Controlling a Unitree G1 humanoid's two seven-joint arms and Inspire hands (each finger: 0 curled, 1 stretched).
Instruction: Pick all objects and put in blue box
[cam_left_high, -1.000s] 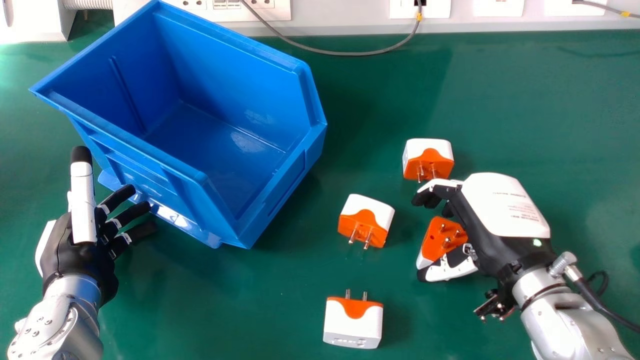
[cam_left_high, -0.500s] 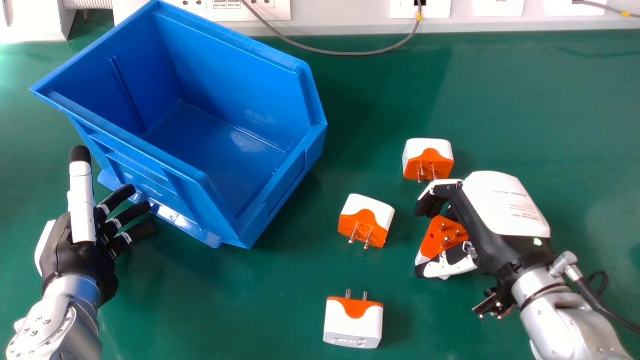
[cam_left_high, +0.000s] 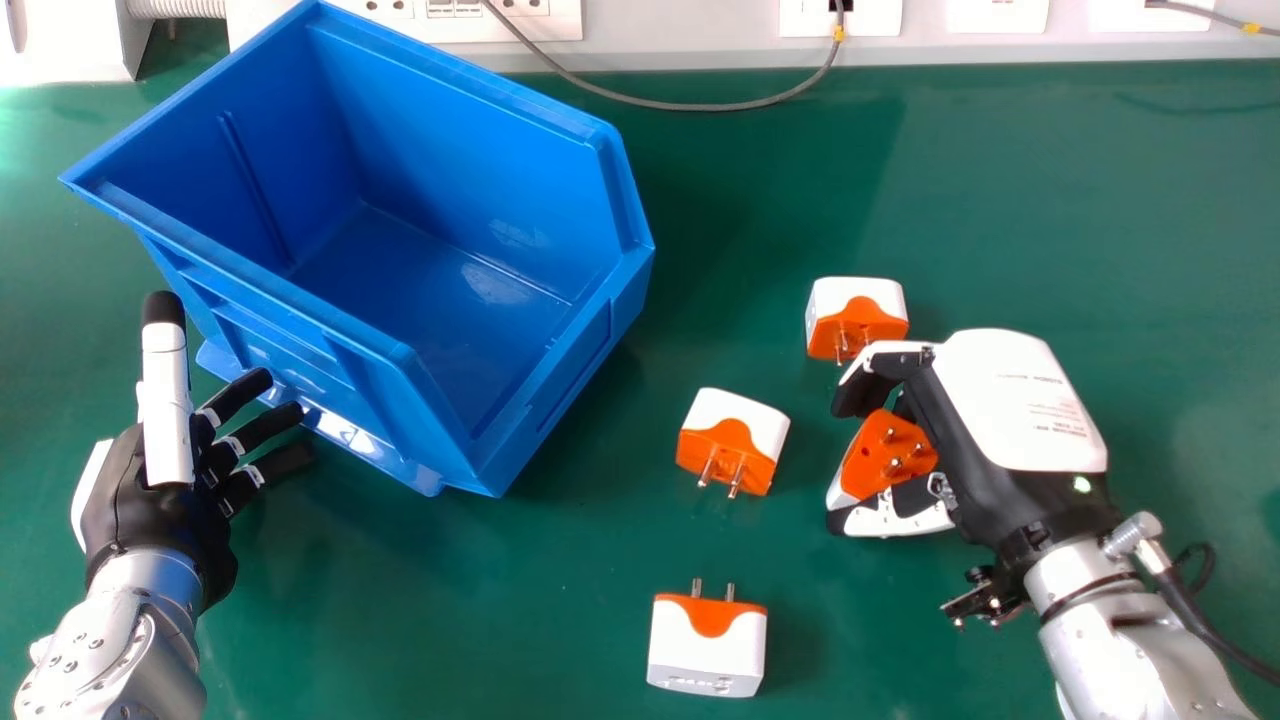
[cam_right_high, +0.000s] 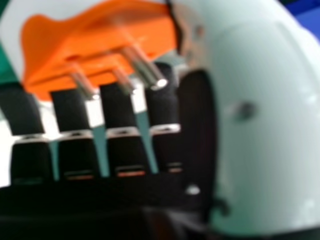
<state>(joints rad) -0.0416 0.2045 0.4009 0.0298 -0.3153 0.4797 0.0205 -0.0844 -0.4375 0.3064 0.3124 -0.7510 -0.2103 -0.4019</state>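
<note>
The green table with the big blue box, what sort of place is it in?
Probably a robot lab or workshop: white power sockets run along the wall behind the green tabletop, and a robot's black and white right hand holds a white and orange plug adapter.

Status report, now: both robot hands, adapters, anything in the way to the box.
Right robot hand shut on held adapter. Left robot hand open beside box. Middle adapter on table between held adapter and box; far adapter, near adapter also there.

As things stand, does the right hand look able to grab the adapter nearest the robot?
Probably not: the right hand is holding another adapter, though nothing seems to block the nearest adapter.
</note>
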